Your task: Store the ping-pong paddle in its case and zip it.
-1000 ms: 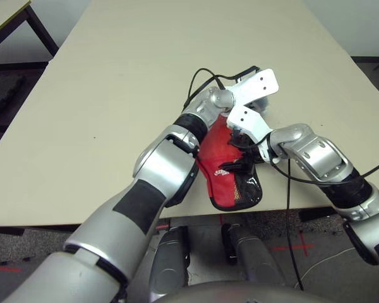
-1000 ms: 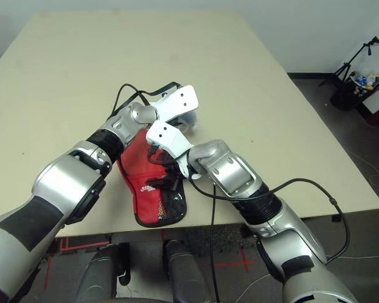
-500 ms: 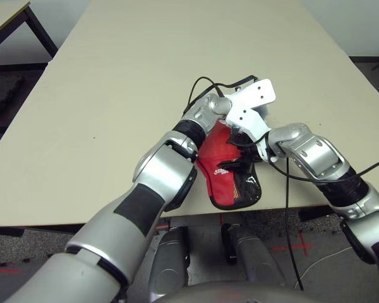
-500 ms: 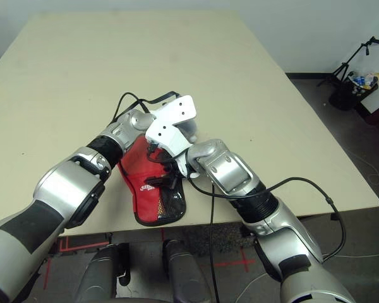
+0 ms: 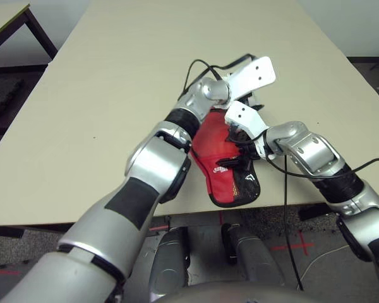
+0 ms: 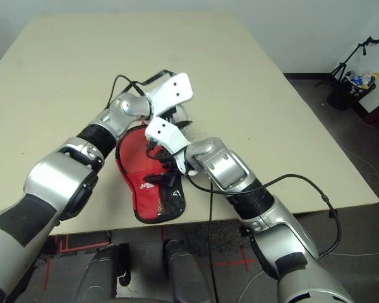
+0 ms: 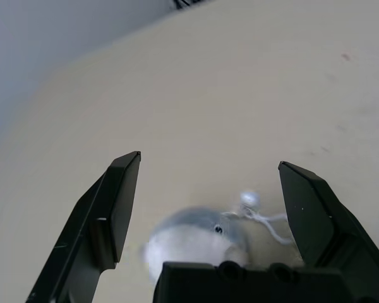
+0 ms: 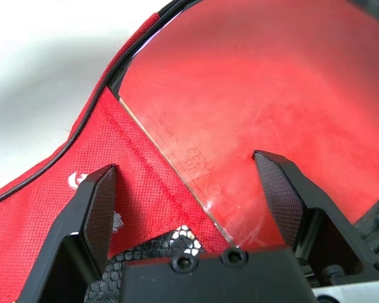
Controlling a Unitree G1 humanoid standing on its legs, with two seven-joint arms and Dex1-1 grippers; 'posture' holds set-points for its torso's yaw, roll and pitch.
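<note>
While the red case (image 5: 218, 142) lies flat near the tabletop's (image 5: 132, 76) edge, we see the paddle's round red face (image 8: 271, 113) through its clear panel. Our right hand (image 8: 184, 170) hangs over the case, fingers wide apart and empty; our left hand (image 7: 210, 161), also wide and empty, is beyond it, near the grey-and-white pom-pom (image 7: 192, 243).

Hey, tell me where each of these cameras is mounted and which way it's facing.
Left and right eye: on the head, facing forward and down at the table; both show both forearms and the red case, their shared scene.
Left wrist: on the left arm, facing along the left gripper's open fingers at a grey-and-white pom-pom.
Right wrist: on the right arm, facing along the right gripper's open fingers at the case.
</note>
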